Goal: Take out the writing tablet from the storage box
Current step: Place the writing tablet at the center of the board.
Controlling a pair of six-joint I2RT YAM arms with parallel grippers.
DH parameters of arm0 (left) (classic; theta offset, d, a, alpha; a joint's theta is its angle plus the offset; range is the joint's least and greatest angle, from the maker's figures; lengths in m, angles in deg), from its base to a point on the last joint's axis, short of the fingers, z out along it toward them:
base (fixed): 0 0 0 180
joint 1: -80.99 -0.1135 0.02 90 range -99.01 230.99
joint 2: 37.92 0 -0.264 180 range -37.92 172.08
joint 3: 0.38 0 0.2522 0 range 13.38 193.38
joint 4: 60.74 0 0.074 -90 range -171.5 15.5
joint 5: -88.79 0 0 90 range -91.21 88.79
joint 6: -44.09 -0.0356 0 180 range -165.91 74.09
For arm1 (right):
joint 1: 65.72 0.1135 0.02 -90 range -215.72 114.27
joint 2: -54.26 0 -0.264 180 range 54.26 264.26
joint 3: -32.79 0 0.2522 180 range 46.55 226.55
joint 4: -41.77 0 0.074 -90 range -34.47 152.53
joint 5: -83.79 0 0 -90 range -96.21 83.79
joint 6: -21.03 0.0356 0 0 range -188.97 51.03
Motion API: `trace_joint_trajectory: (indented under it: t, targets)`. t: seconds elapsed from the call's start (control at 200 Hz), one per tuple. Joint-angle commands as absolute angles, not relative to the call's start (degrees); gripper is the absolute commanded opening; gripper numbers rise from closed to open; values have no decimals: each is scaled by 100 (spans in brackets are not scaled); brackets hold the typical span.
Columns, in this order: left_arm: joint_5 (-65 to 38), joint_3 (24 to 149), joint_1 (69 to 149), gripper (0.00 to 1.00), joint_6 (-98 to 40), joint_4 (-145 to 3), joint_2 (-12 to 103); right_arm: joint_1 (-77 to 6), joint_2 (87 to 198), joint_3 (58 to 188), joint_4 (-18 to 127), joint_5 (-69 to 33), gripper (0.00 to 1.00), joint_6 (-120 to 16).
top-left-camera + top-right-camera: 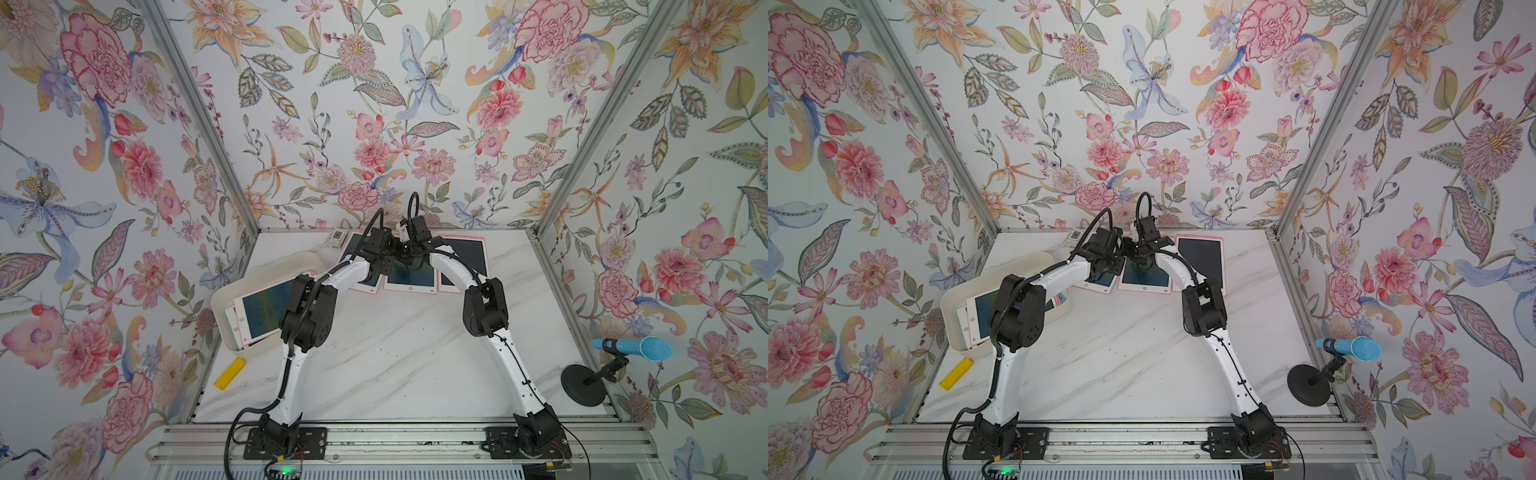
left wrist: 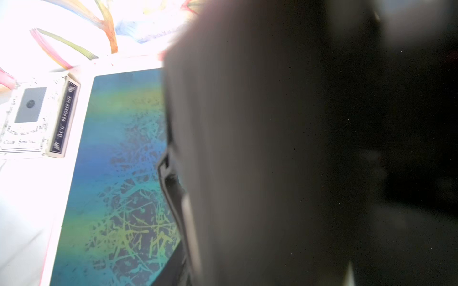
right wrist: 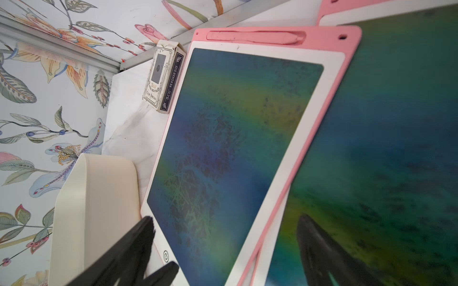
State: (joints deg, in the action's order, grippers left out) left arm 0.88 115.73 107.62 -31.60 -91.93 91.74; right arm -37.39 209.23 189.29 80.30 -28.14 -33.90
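Observation:
The cream-white storage box [image 1: 291, 258] stands at the table's left, and a pink-framed writing tablet [image 1: 266, 309] leans inside it over another one. Three more tablets lie side by side at the back, the middle one [image 1: 411, 279] partly under the arms. Both grippers meet above them: my left gripper [image 1: 390, 257] over the left tablet [image 2: 119, 173], my right gripper [image 3: 223, 247] open above the seam between the left tablet [image 3: 223, 148] and the middle one [image 3: 384, 148]. A dark blurred shape fills the left wrist view and hides the left jaws.
A card box [image 1: 337, 237] sits against the back wall beside the left tablet. A yellow block [image 1: 230, 373] lies in front of the storage box. A blue microphone [image 1: 631, 348] on a black stand is at the right edge. Floral walls close three sides.

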Motion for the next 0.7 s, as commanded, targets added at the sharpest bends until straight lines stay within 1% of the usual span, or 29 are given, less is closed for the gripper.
trace_joint_trajectory:
  t: [0.0, 0.145, 0.21, 0.305, 0.44, 0.56, 0.696]
  targets:
    - [300, 11558, 10418, 40, -2957, -9475, 9599, -3658, 20163, 18630, 7987, -2799, 91, -4013]
    - [155, 11806, 10402, 41, -3139, -9451, 9854, -3726, 19666, 17980, 7900, -2676, 91, -4201]
    - [172, 11928, 10418, 44, -3151, -9386, 9963, -3763, 19366, 17524, 7667, -2612, 91, -4260]
    - [295, 12224, 10403, 46, -3090, -9334, 10158, -3870, 18995, 16872, 7305, -2616, 91, -4260]
    - [737, 13063, 10401, 46, -2974, -9573, 10701, -4013, 18643, 16263, 7007, -2731, 91, -4296]
    - [933, 14337, 10391, 46, -2930, -10245, 11518, -4092, 18241, 15549, 6545, -2815, 91, -4308]
    - [749, 15522, 10350, 46, -2856, -10730, 12228, -4141, 17859, 14946, 6226, -2857, 92, -4383]
